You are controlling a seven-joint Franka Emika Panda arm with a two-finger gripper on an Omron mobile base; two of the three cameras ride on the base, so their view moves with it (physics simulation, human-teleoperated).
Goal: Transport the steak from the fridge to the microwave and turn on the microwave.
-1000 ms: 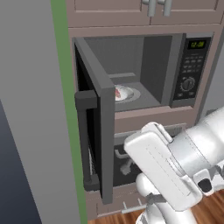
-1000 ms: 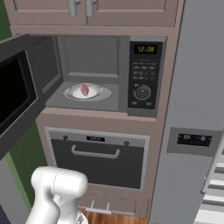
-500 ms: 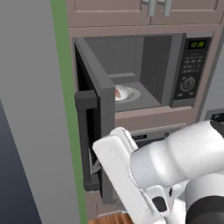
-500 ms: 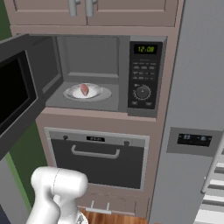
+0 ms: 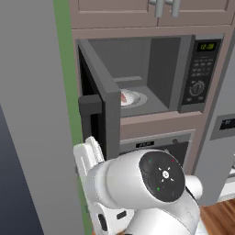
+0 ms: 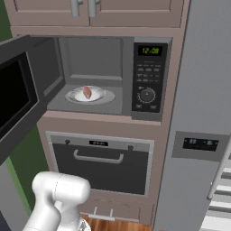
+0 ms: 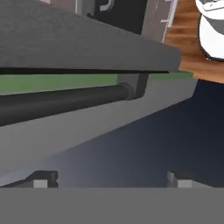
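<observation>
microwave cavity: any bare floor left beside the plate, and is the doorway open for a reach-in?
The steak sits on the white plate mid-floor of the microwave. Bare floor lies right of the plate up to the wall by the control panel, and along the front lip. The microwave door is swung wide, so the opening is unobstructed.

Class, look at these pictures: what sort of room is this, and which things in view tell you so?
Most likely a home kitchen. A built-in microwave stands open with a steak on its plate, an oven sits below it, and a grey fridge stands to the right, with wall cupboards above the microwave.
</observation>
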